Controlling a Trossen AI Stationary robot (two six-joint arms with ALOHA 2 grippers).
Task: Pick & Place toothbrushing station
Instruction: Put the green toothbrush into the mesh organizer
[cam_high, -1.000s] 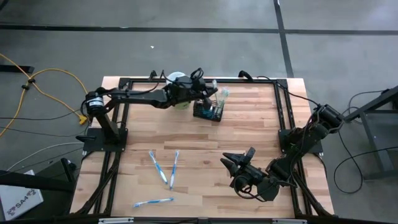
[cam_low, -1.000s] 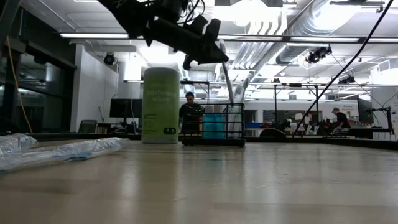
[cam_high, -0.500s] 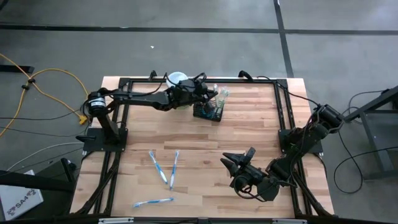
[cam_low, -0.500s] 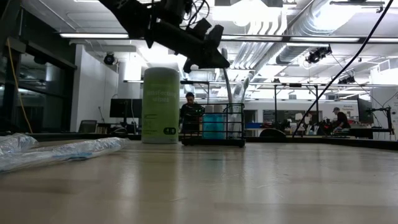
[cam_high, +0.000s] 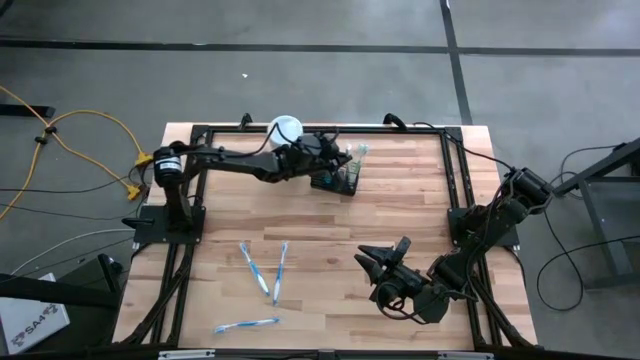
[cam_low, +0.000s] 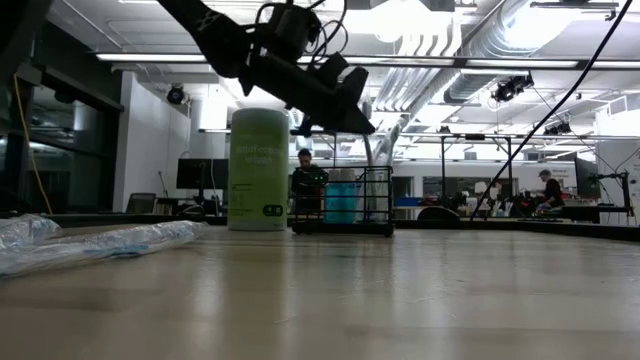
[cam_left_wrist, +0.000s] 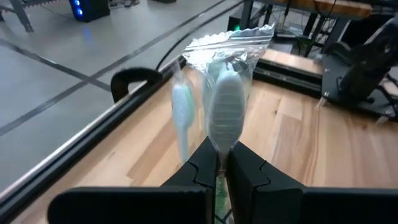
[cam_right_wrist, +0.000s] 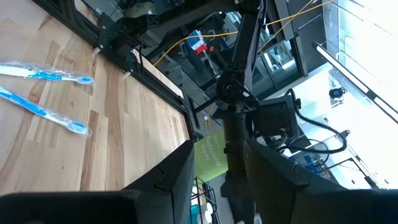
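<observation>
Left gripper (cam_left_wrist: 217, 171) over the toothbrushing station (cam_high: 335, 179) — we see it pinching a wrapped toothbrush (cam_left_wrist: 227, 112) — right gripper (cam_high: 378, 265) parked, fingers apart.

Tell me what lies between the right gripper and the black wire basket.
High view: only bare wood tabletop separates the right gripper from the black wire basket; the wrapped toothbrushes lie off to the side.

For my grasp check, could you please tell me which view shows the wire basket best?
The low view: the basket stands in full side profile. The high view shows it partly under the left gripper; the wrist views barely show it.
</observation>
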